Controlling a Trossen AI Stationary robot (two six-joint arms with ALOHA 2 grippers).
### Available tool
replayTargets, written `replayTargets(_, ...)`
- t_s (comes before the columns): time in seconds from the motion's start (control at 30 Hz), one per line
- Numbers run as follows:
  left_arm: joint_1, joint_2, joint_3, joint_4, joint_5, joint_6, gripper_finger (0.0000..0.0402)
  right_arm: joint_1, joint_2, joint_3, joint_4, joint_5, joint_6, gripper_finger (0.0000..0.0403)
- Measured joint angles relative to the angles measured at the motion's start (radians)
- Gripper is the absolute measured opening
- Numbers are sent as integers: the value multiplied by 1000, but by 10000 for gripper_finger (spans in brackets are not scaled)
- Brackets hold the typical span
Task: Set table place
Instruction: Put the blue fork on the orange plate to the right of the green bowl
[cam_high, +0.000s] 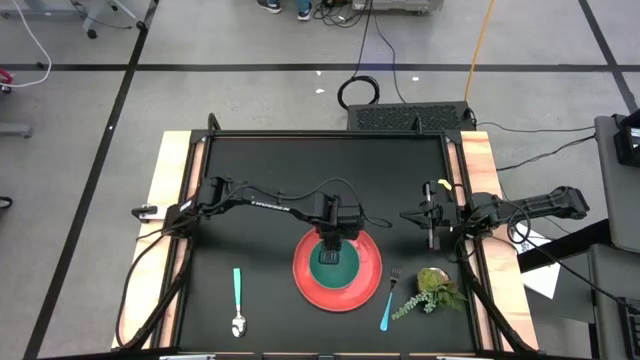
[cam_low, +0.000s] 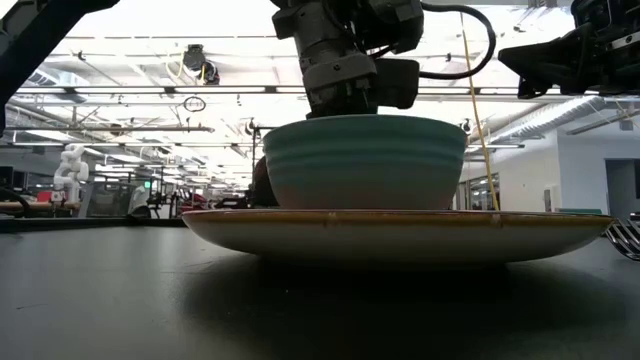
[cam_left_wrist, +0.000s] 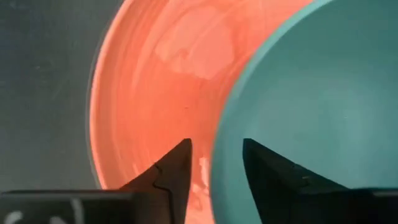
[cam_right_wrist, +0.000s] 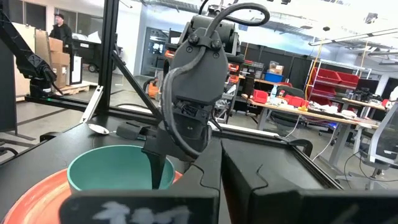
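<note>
Sitting at lower centre of the high view: green bowl (cam_high: 333, 262) inside red plate (cam_high: 338, 270) on the black tabletop (cam_high: 260, 180), left pincer (cam_high: 331, 243) directly above the bowl's far rim, fingers (cam_left_wrist: 171, 174) parted astride it, one inside, one outside, not pinching. Spoon (cam_high: 238, 300) lower left and fork (cam_high: 389, 299) lower right, both lying lengthwise up-frame; the spoon looks nearer the left arm, the fork nearer the right pincer (cam_high: 408, 217), pressed together at centre right.
</note>
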Motion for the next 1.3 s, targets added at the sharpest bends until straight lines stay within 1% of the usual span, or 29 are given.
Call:
replayTargets(0.17, 0, 0, 0, 2, -15, -1, 199, 0, 0, 0, 0, 0, 0, 0)
replayTargets(0.27, 0, -1, 0, 1, 9, 0, 215, 0, 0, 0, 0, 0, 0, 0)
replayTargets(0.4, -1, -3, 1, -4, 23, -8, 228, 0, 0, 0, 0, 0, -1, 0)
replayTargets(0.53, -1, -10, 16, -22, 23, -14, 230, 0, 0, 0, 0, 0, -2, 0)
replayTargets(0.7, -2, -11, 97, -61, 24, -10, 230, 0, 0, 0, 0, 0, -1, 0)
replayTargets(0.83, -2, -11, 198, -134, 23, -6, 230, 0, 0, 0, 0, 0, -1, 0)
replayTargets(1.03, -13, -11, 371, -297, 14, 75, 230, 0, 0, 0, 0, 0, 0, 0)
replayTargets(1.1, -25, -11, 419, -334, 13, 90, 226, 0, 0, 0, 0, 0, 0, 0)
replayTargets(1.17, -36, -11, 466, -371, 13, 96, 211, 0, 0, 0, 0, 0, 0, 0)
replayTargets(1.23, -45, -11, 503, -390, 13, 108, 183, 0, 0, 0, 0, 0, 0, 0)
replayTargets(1.3, -51, -35, 494, -392, 12, 118, 144, 0, 0, 0, 0, 0, 0, 0)
